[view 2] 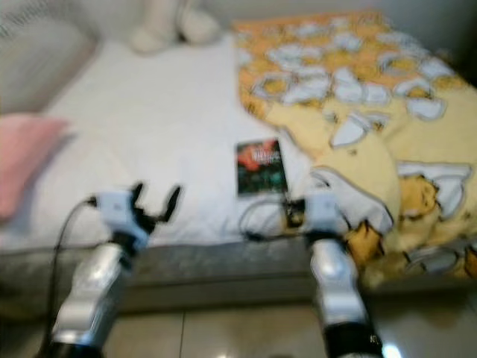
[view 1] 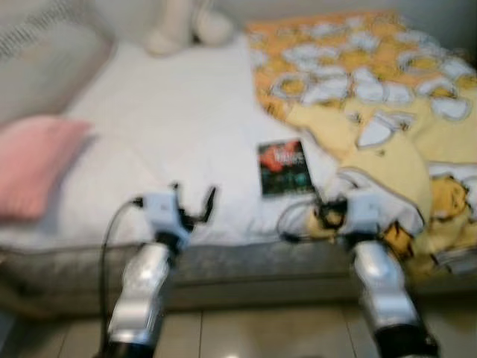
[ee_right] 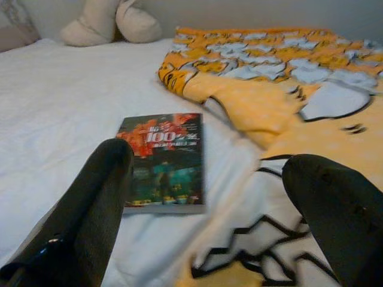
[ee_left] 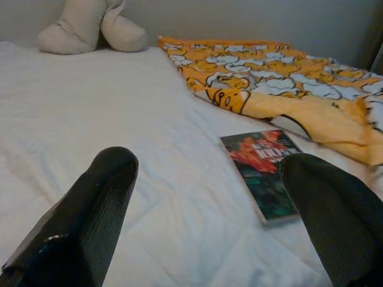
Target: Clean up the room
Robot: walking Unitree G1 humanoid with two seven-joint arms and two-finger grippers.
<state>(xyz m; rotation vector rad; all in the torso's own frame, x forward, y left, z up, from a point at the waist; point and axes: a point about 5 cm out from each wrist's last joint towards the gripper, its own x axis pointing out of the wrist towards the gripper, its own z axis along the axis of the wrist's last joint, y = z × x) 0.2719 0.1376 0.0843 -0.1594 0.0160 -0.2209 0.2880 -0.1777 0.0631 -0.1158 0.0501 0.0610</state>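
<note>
My left gripper (view 1: pixel 195 203) and right gripper (ee_right: pixel 209 197) hover over the bed's (view 1: pixel 186 134) near edge, jaws wide apart, empty. Beyond them the book (view 1: pixel 284 167) lies flat on the sheet, a small gap away from the yellow blanket (view 1: pixel 373 97). Farthest: a plush toy (ee_left: pixel 90 27).

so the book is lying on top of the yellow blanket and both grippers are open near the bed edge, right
Not quite. The book lies on the white sheet, beside the yellow blanket, not on top of it; the right wrist view shows this plainly. The rest holds: the left gripper and right gripper are both open near the bed edge.
</note>
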